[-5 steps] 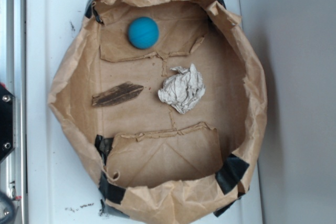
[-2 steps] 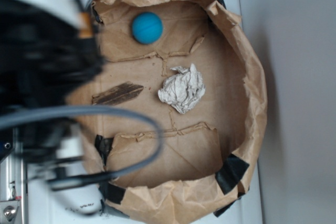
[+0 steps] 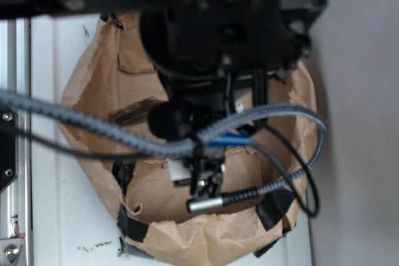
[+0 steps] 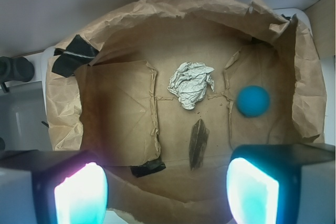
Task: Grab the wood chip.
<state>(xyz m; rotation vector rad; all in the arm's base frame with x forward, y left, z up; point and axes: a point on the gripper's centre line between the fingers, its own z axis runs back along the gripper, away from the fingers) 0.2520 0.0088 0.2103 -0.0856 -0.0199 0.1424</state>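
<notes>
The wood chip (image 4: 198, 143), a flat dark brown sliver with pointed ends, lies on the floor of the brown paper tub (image 4: 121, 114); in the exterior view only its left part (image 3: 131, 111) shows beside the arm. My gripper (image 4: 167, 192) hangs high above the tub, open, with nothing between its glowing pads (image 4: 81, 195). The chip sits ahead of the pads, nearer the right one. In the exterior view the arm (image 3: 218, 35) covers most of the tub, and the fingers cannot be made out there.
A crumpled whitish paper wad (image 4: 191, 84) lies beyond the chip, and a blue ball (image 4: 253, 100) rests to its right. The tub's crinkled walls (image 4: 302, 87) rise all round, held with black tape (image 4: 71, 59). Grey cables (image 3: 112, 138) loop across the exterior view.
The arm has swung in from the left and now covers most of the tub in the exterior view, hiding the ball and the paper wad. The chip has not moved.
</notes>
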